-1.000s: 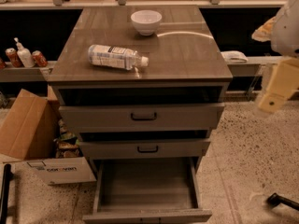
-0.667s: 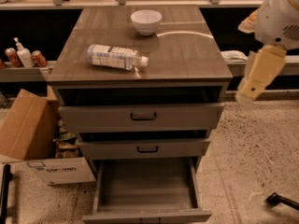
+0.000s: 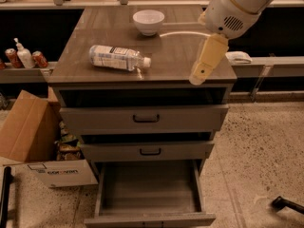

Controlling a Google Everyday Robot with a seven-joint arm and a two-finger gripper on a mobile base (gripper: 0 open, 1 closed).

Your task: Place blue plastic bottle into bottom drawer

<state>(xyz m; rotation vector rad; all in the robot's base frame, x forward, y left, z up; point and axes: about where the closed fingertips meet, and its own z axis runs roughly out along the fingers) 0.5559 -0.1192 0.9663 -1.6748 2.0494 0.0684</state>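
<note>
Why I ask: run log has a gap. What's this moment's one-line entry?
blue plastic bottle: lying on cabinet top, ungrasped | bottom drawer: open | end effector: above top's right front, apart from bottle

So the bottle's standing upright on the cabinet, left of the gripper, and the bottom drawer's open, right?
No: the camera view shows the bottle lying on its side on the cabinet, left of the gripper, which hangs over the front right edge. The bottom drawer is open.

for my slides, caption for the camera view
Gripper above the cabinet, bottle lying on its top, bottom drawer open
</note>
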